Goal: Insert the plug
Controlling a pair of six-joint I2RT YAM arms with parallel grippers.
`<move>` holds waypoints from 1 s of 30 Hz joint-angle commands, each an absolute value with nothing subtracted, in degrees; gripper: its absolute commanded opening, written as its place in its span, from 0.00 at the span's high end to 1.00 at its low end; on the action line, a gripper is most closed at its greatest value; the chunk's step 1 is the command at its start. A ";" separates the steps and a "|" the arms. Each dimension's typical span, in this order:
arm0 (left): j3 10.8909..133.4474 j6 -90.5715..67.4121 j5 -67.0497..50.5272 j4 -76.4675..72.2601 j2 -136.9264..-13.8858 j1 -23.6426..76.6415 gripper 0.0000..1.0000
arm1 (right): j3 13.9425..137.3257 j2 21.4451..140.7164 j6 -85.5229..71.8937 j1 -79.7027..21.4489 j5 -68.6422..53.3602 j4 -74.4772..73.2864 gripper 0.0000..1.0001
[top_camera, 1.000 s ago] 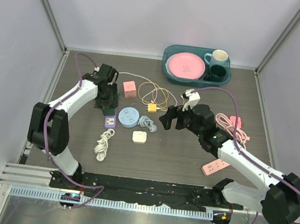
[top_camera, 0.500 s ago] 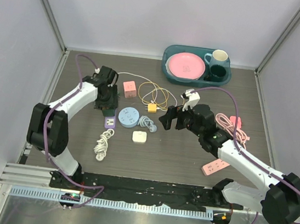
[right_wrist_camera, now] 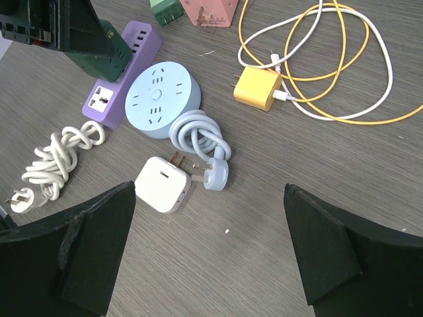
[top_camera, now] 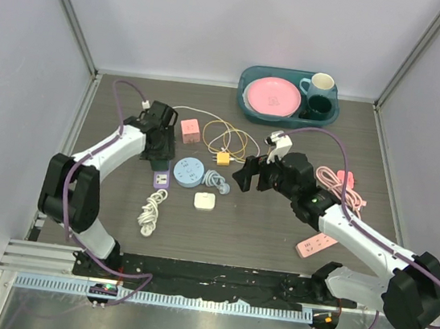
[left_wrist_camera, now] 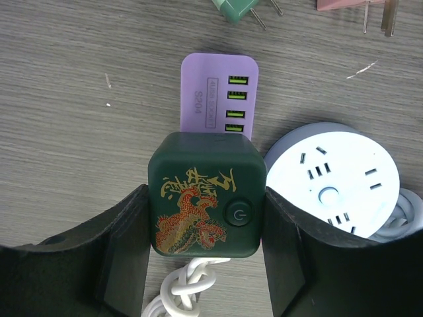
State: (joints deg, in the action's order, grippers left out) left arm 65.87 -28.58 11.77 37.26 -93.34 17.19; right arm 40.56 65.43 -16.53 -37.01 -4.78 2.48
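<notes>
Moved since the earlier frame: left gripper (top_camera: 158, 145), lowered slightly over the strip (top_camera: 160, 178). Right gripper (top_camera: 243, 174) is unchanged.

Top view. Left jaws sit at the strip's far end. Round socket (top_camera: 189, 172) lies just beside them, on their right. Right jaws hover well apart from these, near the white charger (top_camera: 205, 201).

Left wrist view. Jaws narrow, clamped on both flanks of the green cube (left_wrist_camera: 207, 195), the plug of the task. The strip's USB end shows just ahead of the jaws. Round socket is to their right, at the cube's corner. White cord (left_wrist_camera: 188, 287) lies behind and below. Whether the pins are seated cannot be told, as the cube hides them.

Right wrist view. Jaws wide, holding nothing. Charger and blue plug (right_wrist_camera: 215, 173) lie between and just ahead of them. Cube and strip are far ahead, to the left.

Handling note (judgement). Keep the cube square to the strip, edges parallel. Press straight down without tilt. The strip looks light and may slide, so a steady, centred push suits. Ease the grip only once the cube sits flush.
</notes>
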 commanded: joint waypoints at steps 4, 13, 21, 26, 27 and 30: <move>57.93 -32.25 15.47 40.17 -99.93 18.02 1.00 | 40.17 64.86 -15.38 -36.74 -5.36 3.87 0.01; 51.68 -37.96 16.35 36.13 -97.47 21.53 1.00 | 39.73 65.13 -14.85 -36.48 -6.15 4.39 0.01; 52.91 -37.88 16.43 36.82 -98.53 21.45 1.00 | 39.46 64.60 -14.50 -36.39 -6.59 4.39 0.01; 54.66 -37.36 19.76 39.89 -97.83 19.60 1.00 | 39.29 63.81 -14.15 -36.30 -6.33 4.31 0.01; 54.84 -37.09 20.38 40.42 -97.74 19.08 1.00 | 39.29 63.46 -14.15 -36.39 -6.24 4.22 0.01; 55.63 -35.69 22.32 42.53 -96.86 16.36 1.00 | 39.29 63.19 -13.45 -36.21 -5.89 4.04 0.01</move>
